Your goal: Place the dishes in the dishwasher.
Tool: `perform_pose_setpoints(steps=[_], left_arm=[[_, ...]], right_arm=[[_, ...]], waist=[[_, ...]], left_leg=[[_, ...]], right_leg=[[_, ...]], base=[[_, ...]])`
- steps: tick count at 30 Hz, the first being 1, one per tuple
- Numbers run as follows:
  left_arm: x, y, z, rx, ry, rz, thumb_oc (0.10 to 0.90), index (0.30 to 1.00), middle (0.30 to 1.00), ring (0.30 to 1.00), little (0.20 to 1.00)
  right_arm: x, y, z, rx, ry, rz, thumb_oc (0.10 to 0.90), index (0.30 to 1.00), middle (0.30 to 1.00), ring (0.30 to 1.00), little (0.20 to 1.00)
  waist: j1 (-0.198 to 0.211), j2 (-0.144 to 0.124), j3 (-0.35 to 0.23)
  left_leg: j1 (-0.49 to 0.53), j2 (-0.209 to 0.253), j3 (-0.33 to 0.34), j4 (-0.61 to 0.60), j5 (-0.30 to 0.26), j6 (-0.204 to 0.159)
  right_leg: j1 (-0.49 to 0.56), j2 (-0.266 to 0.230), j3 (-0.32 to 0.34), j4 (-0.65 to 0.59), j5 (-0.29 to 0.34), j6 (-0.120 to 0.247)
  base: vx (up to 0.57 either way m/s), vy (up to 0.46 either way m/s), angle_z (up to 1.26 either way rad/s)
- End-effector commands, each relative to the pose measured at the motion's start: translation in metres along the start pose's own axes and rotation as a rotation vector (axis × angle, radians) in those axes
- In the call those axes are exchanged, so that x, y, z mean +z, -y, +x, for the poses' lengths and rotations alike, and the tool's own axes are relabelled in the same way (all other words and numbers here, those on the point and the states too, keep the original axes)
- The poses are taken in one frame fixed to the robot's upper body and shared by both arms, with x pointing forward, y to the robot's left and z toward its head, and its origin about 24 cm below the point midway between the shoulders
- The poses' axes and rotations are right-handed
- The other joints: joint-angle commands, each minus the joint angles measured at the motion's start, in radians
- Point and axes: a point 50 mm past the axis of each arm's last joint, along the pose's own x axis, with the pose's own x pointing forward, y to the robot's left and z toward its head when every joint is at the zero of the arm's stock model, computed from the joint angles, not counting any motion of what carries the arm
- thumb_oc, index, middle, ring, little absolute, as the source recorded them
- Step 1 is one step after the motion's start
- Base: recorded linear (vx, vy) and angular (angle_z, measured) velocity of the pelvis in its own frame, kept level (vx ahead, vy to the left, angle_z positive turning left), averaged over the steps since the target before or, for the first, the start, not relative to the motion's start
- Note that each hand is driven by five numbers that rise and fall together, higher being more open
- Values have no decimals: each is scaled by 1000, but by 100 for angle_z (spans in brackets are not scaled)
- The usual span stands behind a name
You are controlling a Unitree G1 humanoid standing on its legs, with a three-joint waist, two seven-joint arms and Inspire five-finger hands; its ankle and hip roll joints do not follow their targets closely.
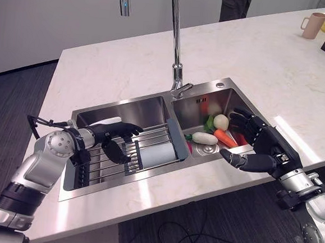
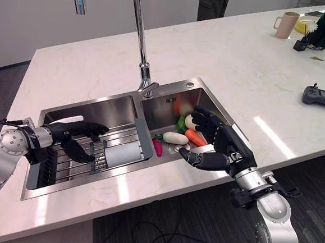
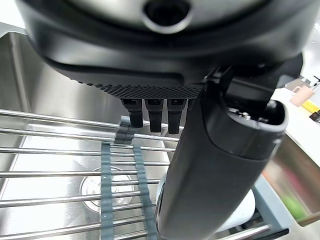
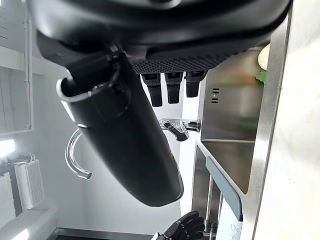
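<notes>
Left hand (image 1: 113,137) open above sideways-lying white cup (image 1: 154,153).

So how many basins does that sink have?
2. The left basin has a wire rack across it, under the left hand. The right basin holds vegetables beside the right hand.

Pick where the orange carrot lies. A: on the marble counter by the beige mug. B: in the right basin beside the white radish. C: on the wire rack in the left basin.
B: the orange carrot lies in the right steel sink basin, next to the white radish, under the right hand.
</notes>
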Motion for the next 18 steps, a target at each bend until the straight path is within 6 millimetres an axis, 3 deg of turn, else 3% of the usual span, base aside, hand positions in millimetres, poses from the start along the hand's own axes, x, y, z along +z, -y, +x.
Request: perform_pose_setpoints(steps=[1,18], left_arm=[[24,-35,-13,131,79,67,800,900,900,900,900],[38,-35,-5,108,132,57,800,900,900,900,900]], right_arm=[[46,8,7,-31,252,-72,800,900,900,900,900],[44,4,9,-23,258,-62,800,900,900,900,900]], waist=[[-8,9,-51],[-28,16,-51]], left_leg=[[58,-4,-102,114,-247,-4],[63,-2,-84,114,-253,-1]], right_leg=[[30,11,-113,-51,-35,23],[23,14,-95,-51,-29,27]], base=[[0,0,0],[0,0,0]])
